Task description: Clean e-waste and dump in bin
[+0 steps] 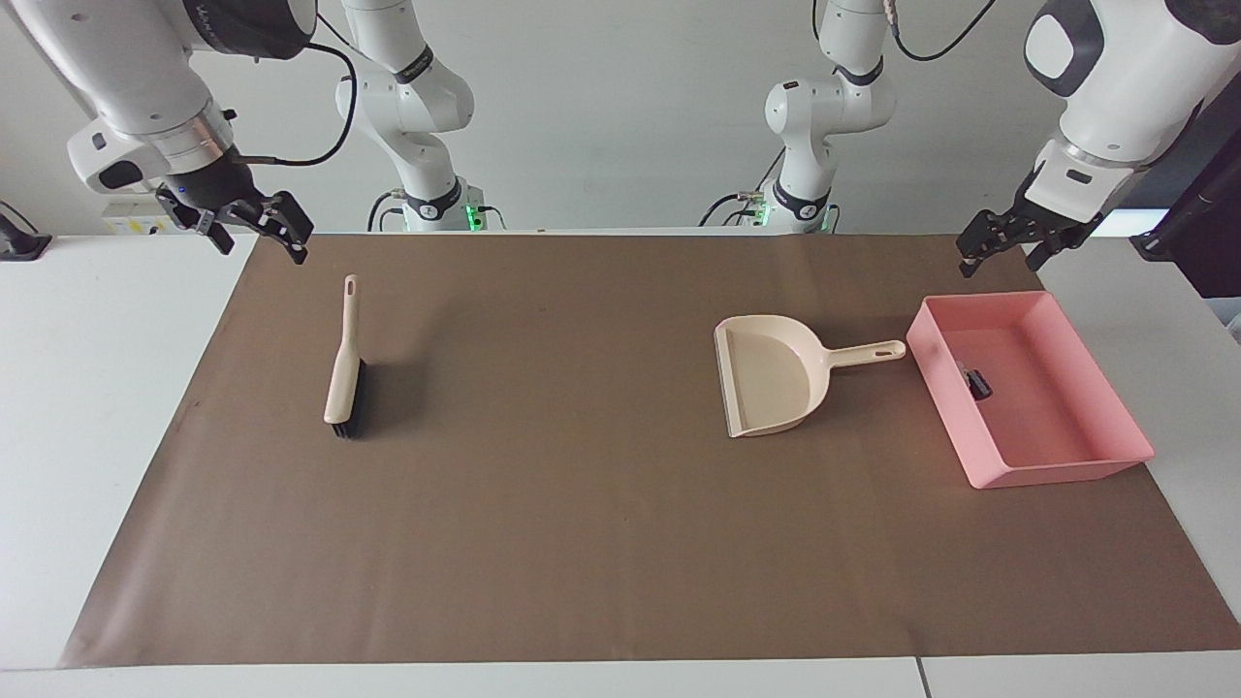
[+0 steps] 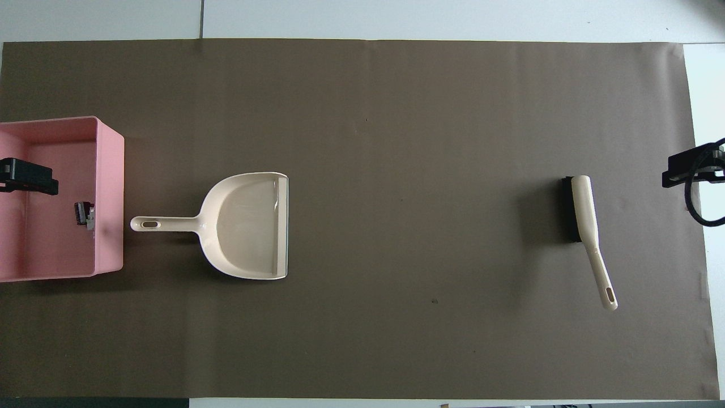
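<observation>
The pink bin (image 1: 1057, 472) stands at the left arm's end of the mat; it also shows in the overhead view (image 2: 111, 187). The e-waste (image 1: 974, 381), small black and grey bits, lies inside it against the wall beside the dustpan, and shows from above too (image 2: 85, 215). My left gripper (image 1: 999, 256) hangs open and empty, raised well above the bin; the overhead view shows one black part of it (image 2: 28, 175) over the bin. My right gripper (image 1: 260, 241) waits open and empty, raised over the middle of the mat's edge at the right arm's end (image 2: 686, 170).
A beige dustpan (image 1: 776, 380) (image 2: 243, 226) lies empty on the brown mat beside the bin, handle toward the bin. A beige brush with black bristles (image 1: 341, 376) lies toward the right arm's end (image 2: 583, 209).
</observation>
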### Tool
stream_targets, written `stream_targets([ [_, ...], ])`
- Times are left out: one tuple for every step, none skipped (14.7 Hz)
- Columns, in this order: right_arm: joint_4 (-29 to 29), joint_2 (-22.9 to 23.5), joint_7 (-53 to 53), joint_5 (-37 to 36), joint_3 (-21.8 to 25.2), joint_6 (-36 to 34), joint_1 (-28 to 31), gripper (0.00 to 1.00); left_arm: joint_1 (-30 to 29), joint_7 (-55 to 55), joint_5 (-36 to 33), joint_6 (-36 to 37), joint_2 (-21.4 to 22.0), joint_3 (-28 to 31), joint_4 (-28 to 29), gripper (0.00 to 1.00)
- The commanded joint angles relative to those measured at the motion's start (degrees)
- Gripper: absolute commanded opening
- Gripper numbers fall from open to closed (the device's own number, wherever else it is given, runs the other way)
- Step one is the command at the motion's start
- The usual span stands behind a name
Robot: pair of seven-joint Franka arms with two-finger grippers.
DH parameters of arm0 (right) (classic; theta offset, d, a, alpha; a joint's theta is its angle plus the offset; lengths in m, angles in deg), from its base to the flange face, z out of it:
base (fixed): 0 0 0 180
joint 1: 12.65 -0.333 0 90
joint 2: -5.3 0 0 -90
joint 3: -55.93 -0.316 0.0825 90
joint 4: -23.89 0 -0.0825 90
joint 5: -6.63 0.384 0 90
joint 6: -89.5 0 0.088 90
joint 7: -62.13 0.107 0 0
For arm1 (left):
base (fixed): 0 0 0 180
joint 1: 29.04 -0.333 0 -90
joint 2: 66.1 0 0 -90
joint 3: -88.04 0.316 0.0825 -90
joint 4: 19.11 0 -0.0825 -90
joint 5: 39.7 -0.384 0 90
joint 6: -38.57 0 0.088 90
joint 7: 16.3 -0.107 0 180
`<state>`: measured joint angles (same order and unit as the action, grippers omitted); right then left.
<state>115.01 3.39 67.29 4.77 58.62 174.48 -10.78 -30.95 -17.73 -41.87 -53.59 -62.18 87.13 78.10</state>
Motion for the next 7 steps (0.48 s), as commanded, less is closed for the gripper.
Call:
stream_targets([
  [1.25, -1.25, 0.64, 0.28, -0.23, -0.17, 0.42, 1.0, 0.15, 0.99, 0.77, 0.57, -1.71, -0.23, -2.2, 0.98],
  [1.25, -1.25, 0.64, 0.28, -0.23, -0.17, 0.42, 1.0, 0.06, 0.9, 0.69, 0.48, -1.72, -0.23, -2.2, 0.98],
  [1.25, -1.25, 0.64, 0.28, -0.23, -0.17, 0.42, 1.0, -0.11, 0.82, 0.42, 0.4, -1.63, -0.23, -2.11, 0.98],
  [1.25, -1.25, 0.64, 0.28, -0.23, -0.17, 0.42, 1.0, -0.2, 0.73, 0.25, 0.39, -1.63, -0.23, -1.85, 0.98],
  [1.25, -1.25, 0.64, 0.28, -0.23, -0.17, 0.33, 1.0, -0.29, 0.73, 0.25, 0.39, -1.54, -0.23, -1.76, 0.98],
  [1.25, -1.25, 0.64, 0.28, -0.23, -0.17, 0.33, 1.0, -0.29, 0.73, 0.25, 0.39, -1.54, -0.23, -1.67, 0.98],
  [1.25, -1.25, 0.64, 0.28, -0.23, -0.17, 0.42, 1.0, -0.29, 0.73, 0.16, 0.39, -1.45, -0.23, -1.58, 0.98],
])
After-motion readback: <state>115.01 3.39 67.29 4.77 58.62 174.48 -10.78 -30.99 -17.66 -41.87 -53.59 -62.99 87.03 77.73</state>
